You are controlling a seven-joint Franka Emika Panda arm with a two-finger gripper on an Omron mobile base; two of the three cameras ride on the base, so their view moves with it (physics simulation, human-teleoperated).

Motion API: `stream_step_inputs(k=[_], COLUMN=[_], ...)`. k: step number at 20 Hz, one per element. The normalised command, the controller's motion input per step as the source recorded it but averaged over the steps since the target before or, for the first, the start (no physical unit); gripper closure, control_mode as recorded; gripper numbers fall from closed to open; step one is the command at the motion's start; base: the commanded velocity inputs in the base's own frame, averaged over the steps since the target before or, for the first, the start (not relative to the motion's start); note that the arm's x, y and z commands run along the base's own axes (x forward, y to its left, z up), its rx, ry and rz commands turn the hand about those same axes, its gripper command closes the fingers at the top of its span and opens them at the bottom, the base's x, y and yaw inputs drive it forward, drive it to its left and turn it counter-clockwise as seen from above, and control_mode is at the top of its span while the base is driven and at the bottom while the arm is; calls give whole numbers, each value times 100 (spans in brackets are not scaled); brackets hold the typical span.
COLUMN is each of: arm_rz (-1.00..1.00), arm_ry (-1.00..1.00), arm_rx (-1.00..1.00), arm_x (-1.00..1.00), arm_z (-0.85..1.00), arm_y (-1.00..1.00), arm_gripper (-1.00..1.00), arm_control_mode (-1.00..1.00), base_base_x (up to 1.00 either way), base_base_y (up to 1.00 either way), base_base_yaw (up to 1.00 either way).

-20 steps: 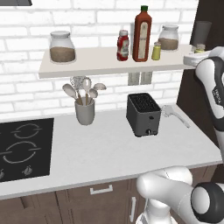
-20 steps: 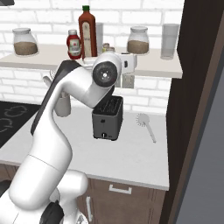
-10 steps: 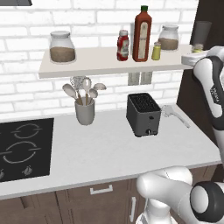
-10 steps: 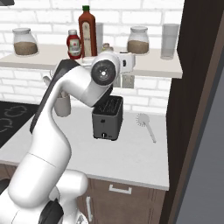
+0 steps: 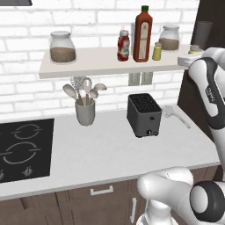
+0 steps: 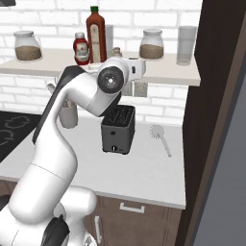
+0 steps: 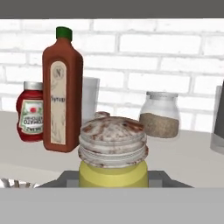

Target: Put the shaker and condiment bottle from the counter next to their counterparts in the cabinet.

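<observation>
Looking along the hand camera, you see the gripper (image 7: 113, 183) clamped on a small yellow-olive shaker with a mottled silvery cap (image 7: 113, 153), its jaws pressed against the yellow body on either side. Beyond the cap stands the tall slim dark-red sauce bottle with a green cap (image 7: 62, 92), and left of that the squat red condiment bottle with a white cap (image 7: 29, 112), both on the long white shelf board (image 5: 96, 63). From the left base camera you find a second yellow shaker (image 5: 157, 51) just right of the tall bottle, near a glass jar of brown contents (image 5: 169, 38).
</observation>
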Motion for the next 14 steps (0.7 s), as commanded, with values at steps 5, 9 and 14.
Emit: stream_step_inputs(k=[5, 9, 14], arm_rz=[0, 0, 0], arm_ry=[2, 1, 0], arm_rx=[2, 3, 4], arm_x=[20, 22, 23], arm_z=[0, 0, 0], arm_y=[0, 0, 0], arm_gripper=[100, 100, 100], arm_control_mode=[-100, -100, -100], base_base_x=[0, 0, 0], base_base_y=[0, 0, 0], base_base_yaw=[0, 0, 0])
